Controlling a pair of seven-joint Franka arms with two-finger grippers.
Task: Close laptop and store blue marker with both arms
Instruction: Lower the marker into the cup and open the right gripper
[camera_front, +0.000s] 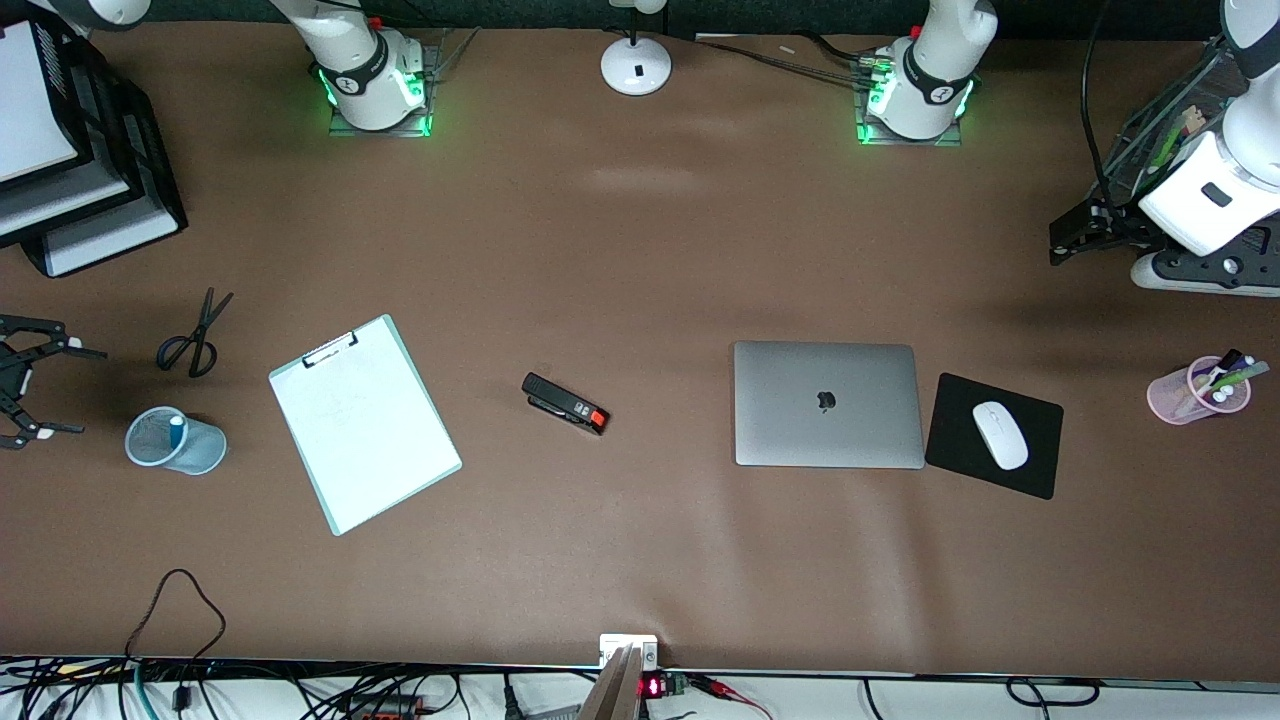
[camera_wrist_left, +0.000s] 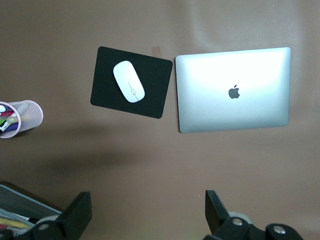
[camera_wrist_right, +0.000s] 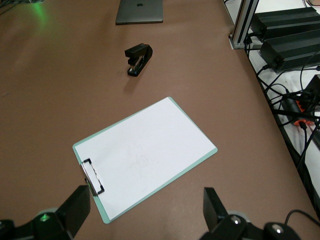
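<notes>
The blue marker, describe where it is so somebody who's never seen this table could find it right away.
Start at the clipboard with white paper, toward the right arm's end of the table. Beside it, closer still to that end, a light-blue mesh cup stands upright, just nearer the front camera than the black scissors. The blue marker sits inside that cup, alone, unlike the mixed pens in the pink cup.

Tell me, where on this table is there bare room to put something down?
Between the stapler and the closed laptop, and the wide strip from there up to the arm bases. It is crowded where the mouse pad sits close beside the laptop.
</notes>
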